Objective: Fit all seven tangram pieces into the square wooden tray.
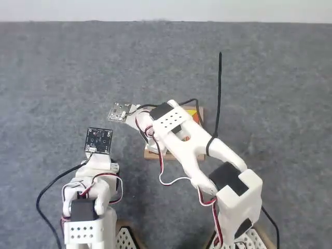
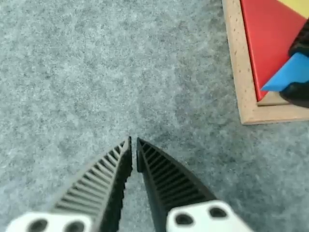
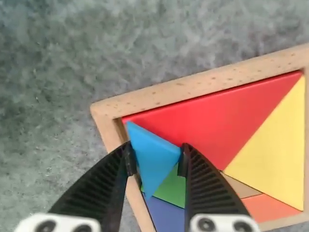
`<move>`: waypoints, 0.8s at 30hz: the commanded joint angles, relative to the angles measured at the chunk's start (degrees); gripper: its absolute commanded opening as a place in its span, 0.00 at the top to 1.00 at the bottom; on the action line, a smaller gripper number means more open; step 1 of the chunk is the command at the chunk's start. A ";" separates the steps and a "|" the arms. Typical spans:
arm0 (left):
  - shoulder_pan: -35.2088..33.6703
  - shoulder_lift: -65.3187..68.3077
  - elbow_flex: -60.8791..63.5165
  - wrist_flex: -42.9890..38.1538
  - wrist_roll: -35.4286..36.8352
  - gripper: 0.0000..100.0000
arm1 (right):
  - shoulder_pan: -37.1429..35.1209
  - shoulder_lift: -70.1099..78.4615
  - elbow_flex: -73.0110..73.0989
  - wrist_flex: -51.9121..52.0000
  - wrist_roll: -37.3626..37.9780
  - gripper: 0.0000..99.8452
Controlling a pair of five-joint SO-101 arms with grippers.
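So the blue triangle (image 3: 153, 157) is hanging clamped in the right claw (image 3: 155, 155), over the corner of the wooden tray (image 3: 193, 87). It's overlapping the red triangle (image 3: 217, 116) and the green piece (image 3: 171, 191). I'm thinking it's wanting to go down level, with one edge sliding flush along the red, before the claw lets go. The left claw (image 2: 133, 145) is sitting pinched together over the grey mat (image 2: 72, 72), beside the tray.

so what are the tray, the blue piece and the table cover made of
Tray: pale, unfinished-looking wood; speckled grain shows on its rim.
Blue piece: probably painted wood, though plastic is possible; flat matte colour, thick clean edges.
Table cover: grey felt or short carpet, with a fuzzy mottled nap.
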 commanded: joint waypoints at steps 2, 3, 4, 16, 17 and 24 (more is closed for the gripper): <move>0.26 -0.97 -0.57 0.18 -0.09 0.98 | -0.04 -0.31 -0.35 -0.92 0.70 0.91; 0.26 -0.97 -0.57 0.18 -0.09 0.98 | -0.04 -0.31 -0.35 -0.92 0.70 0.91; 0.26 -0.97 -0.57 0.18 -0.09 0.98 | -0.04 -0.31 -0.35 -0.92 1.05 0.91; 0.26 -0.97 -0.57 0.18 -0.09 0.98 | -0.40 -0.75 2.11 -1.27 5.63 0.91; 0.26 -0.97 -0.57 0.18 -0.09 0.98 | -1.19 -0.75 2.37 -1.27 5.63 0.91; 0.26 -0.97 -0.57 0.18 -0.09 0.98 | -2.07 -0.84 2.37 -1.19 4.66 0.91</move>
